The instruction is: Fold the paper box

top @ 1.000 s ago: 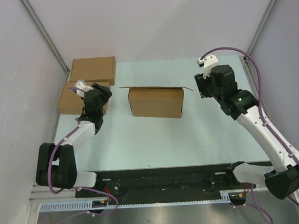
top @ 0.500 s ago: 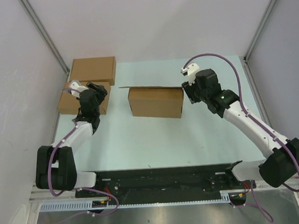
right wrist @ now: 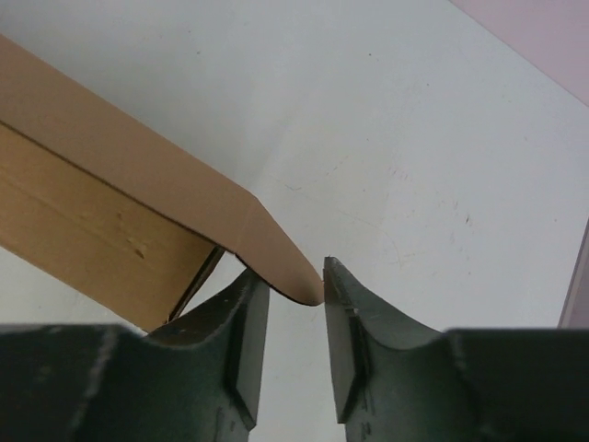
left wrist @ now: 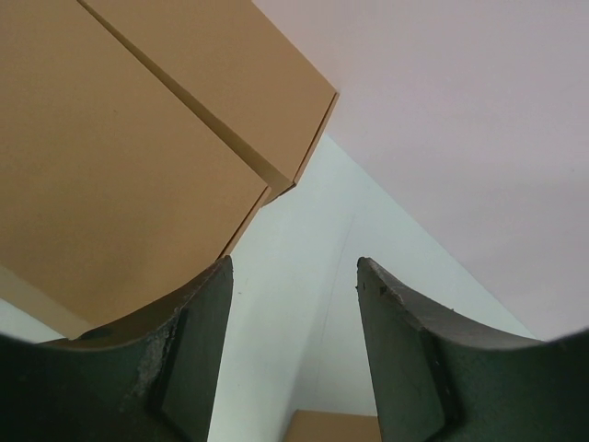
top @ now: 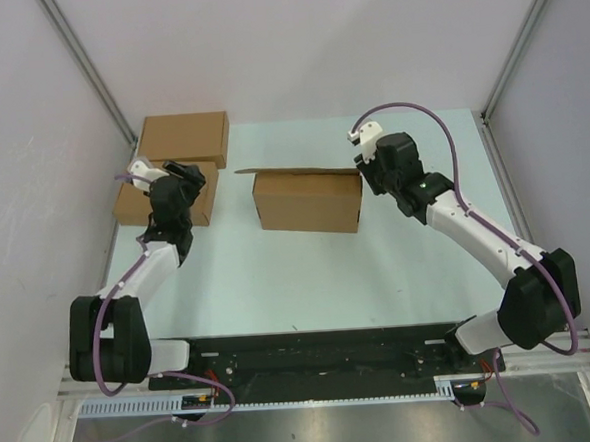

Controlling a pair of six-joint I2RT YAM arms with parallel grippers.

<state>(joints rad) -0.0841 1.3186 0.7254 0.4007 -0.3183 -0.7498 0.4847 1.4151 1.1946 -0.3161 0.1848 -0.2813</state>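
Note:
The paper box (top: 307, 202) stands mid-table as a brown cardboard box with a thin lid edge along its back and its right end flap loose. My right gripper (top: 368, 179) is at that right end. In the right wrist view the rounded flap tab (right wrist: 276, 262) reaches between the fingertips of the right gripper (right wrist: 291, 267), touching the right one, and the jaws stand narrowly open with a gap below the tab. My left gripper (top: 187, 173) hovers open and holds nothing; in its own view the left gripper (left wrist: 294, 269) looks past two flat boxes.
Two flat brown made-up boxes lie at the far left: one at the back (top: 183, 138), one nearer (top: 134, 203) partly under my left arm. They fill the left wrist view's upper left (left wrist: 101, 166). Grey walls close in left, right and behind.
My right arm has swung left to the box's right end and its jaws have narrowed around the flap tab. The left arm has shifted slightly left.

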